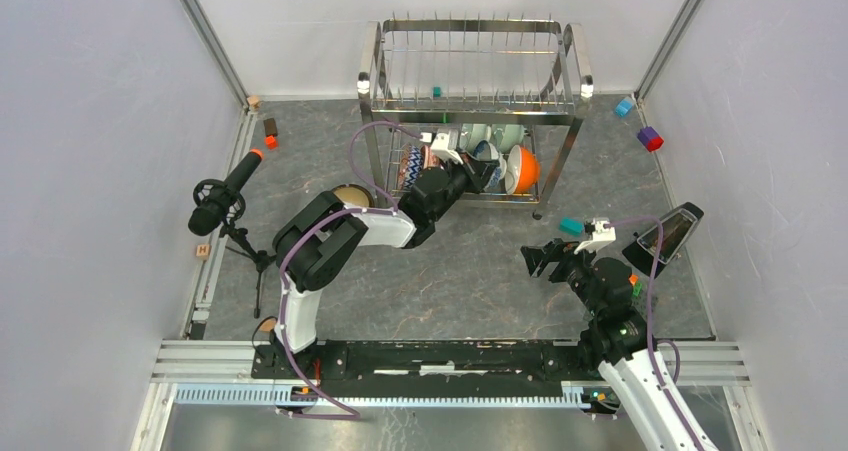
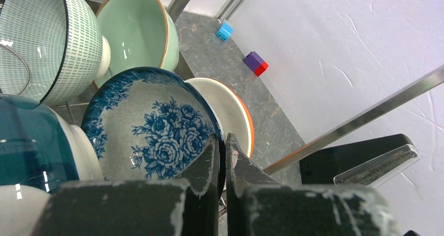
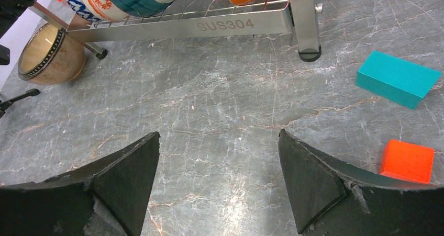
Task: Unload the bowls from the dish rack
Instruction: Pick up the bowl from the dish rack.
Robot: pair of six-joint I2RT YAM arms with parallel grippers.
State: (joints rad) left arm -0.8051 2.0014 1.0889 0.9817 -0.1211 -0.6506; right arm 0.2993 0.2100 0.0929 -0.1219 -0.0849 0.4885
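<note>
The steel dish rack (image 1: 560,121) stands at the back of the table, with several bowls on edge in its lower tier. My left gripper (image 1: 488,171) reaches into that tier. In the left wrist view it (image 2: 222,142) is shut on the rim of the blue-and-white flowered bowl (image 2: 152,126), one finger inside and one outside. Beside it are a white bowl with an orange outside (image 2: 230,110), a pale green bowl (image 2: 136,29), a green-patterned bowl (image 2: 47,37) and a teal bowl (image 2: 31,147). A brown bowl (image 1: 350,196) lies on the table left of the rack. My right gripper (image 3: 220,136) is open and empty above the bare table.
A microphone on a stand (image 1: 225,196) is at the left. A black slanted device (image 1: 665,233) is at the right. A teal block (image 3: 398,79) and an orange block (image 3: 408,161) lie near my right gripper. Blue (image 1: 624,106) and purple-red (image 1: 650,139) blocks lie at the back right.
</note>
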